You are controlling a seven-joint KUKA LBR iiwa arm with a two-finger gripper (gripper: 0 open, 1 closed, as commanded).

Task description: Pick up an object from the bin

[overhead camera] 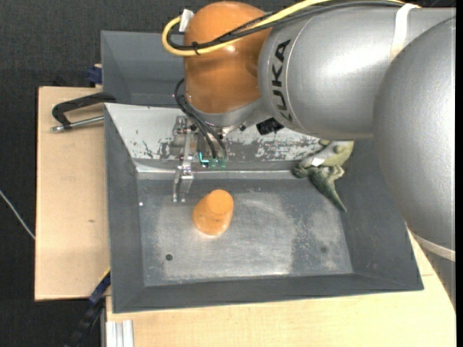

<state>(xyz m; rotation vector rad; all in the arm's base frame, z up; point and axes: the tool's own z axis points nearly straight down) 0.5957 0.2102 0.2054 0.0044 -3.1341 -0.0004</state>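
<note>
1. Where the gripper hangs low over the bin floor, the nearest thing is a short orange cylinder. It lies just beside the gripper's tip, off toward the side the arm comes from and a little toward the bin's front wall. A narrow strip of bare floor shows between the two.
2. Cylinder: stubby, rounded edge, plain matte orange, flat top face tilted slightly toward the camera. It rests on the floor by itself, with nothing leaning on it.
3. Gripper state: cannot tell whether it is open or closed. Nothing is seen in its grasp, and the cylinder is outside it.
4. Writing: "KUKA" in dark capitals on the silver arm, reading vertically, up and behind the gripper. An orange dome-shaped cover sits directly above the gripper, with a yellow cable looped over it.
5. Farther from the gripper, well apart on the arm's side and against the back wall, lies a green and cream figure with a long pointed end. Its upper part is hidden under the arm.
6. Container: a grey metal bin with sloped walls and a scuffed, speckled floor. It holds the cylinder and the figure.
</note>
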